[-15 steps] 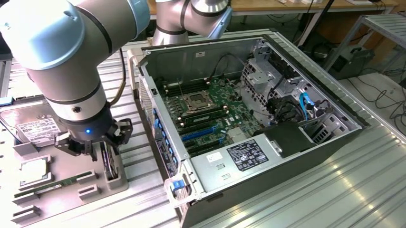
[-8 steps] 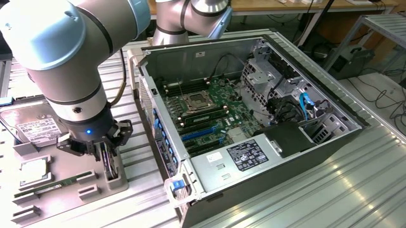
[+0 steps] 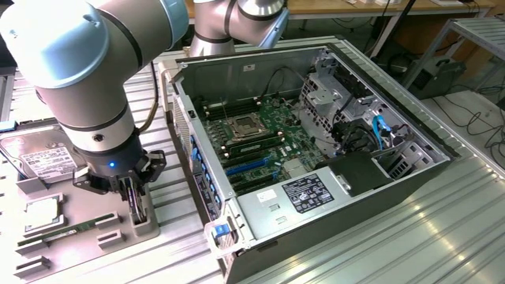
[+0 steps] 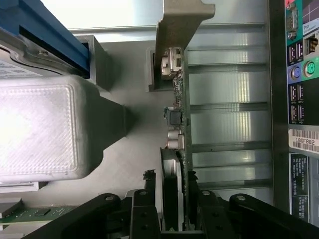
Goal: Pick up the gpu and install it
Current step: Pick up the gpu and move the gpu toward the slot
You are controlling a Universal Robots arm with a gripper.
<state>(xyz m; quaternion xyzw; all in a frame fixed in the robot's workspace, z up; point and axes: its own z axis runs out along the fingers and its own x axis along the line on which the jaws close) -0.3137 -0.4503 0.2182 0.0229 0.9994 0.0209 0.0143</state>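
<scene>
Black gpu (image 4: 175,119) stands on edge in a grey tray slot (image 3: 146,228) on the bench (image 3: 410,236), beside the open case (image 3: 316,148). Pincer (image 4: 169,206) straddles it; I cannot tell whether it grips. Risk: an off-centre hold lets the card tilt and jam.

Computer case (image 3: 355,231): open, lying on its side on a ribbed metal table (image 3: 426,236).
Motherboard (image 3: 264,133): green, inside the case.
Grey holder (image 3: 79,251): beside the case, at the exterior view's left.
Hard drive (image 3: 44,157): silver, white-labelled, on the holder.
Memory stick (image 3: 59,234): green, on the holder.
Rear ports (image 4: 299,74): on the case's back panel.
</scene>
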